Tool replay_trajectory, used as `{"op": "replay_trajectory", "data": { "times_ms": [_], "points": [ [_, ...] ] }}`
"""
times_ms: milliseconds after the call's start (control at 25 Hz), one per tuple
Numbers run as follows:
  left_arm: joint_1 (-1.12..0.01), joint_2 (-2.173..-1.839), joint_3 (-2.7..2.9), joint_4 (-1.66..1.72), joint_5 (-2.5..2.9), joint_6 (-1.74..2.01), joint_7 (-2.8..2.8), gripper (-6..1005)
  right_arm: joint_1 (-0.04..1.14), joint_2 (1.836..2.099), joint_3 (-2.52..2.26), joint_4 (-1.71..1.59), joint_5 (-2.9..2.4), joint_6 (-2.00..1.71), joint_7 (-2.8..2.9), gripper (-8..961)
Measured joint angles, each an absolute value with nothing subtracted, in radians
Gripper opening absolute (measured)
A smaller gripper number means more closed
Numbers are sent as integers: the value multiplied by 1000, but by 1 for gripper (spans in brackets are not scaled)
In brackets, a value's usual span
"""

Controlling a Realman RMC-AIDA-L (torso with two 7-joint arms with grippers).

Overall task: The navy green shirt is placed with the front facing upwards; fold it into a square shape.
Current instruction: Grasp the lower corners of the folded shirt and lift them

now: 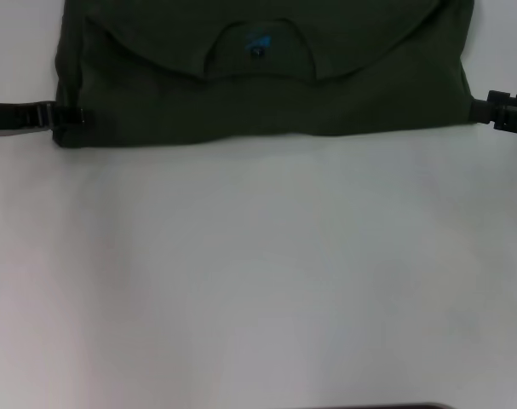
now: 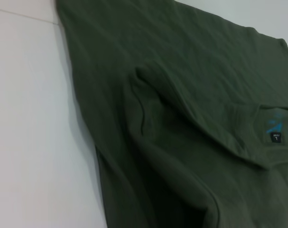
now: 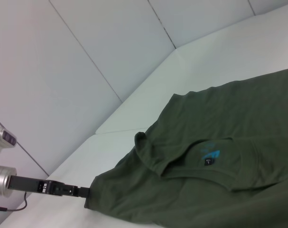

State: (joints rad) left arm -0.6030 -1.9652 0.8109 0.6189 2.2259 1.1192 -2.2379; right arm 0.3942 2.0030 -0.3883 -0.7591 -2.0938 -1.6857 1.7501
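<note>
**Navy green shirt half folded, both grippers at its near corners**

Navy green shirt (image 1: 267, 85) sits at the far end of the white table (image 1: 258, 273), with lots of bare tabletop nearer the robot. At the shirt's near edge, the left gripper (image 1: 71, 118) is still partly open at the left corner of the fabric. The right gripper (image 1: 488, 109) touches the right corner, but honestly I can't tell if it's pinching. Further back, the neck opening shows its small black tag (image 1: 258, 51) with a blue mark.
</note>
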Motion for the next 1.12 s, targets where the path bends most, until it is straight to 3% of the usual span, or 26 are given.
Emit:
{"op": "replay_trajectory", "data": {
  "times_ms": [1120],
  "points": [
    [-626,-1979,863,595,2257,1104,-2286,507,387,2000,-388,-755,-2094,-1690,1757,778]
  ]
}}
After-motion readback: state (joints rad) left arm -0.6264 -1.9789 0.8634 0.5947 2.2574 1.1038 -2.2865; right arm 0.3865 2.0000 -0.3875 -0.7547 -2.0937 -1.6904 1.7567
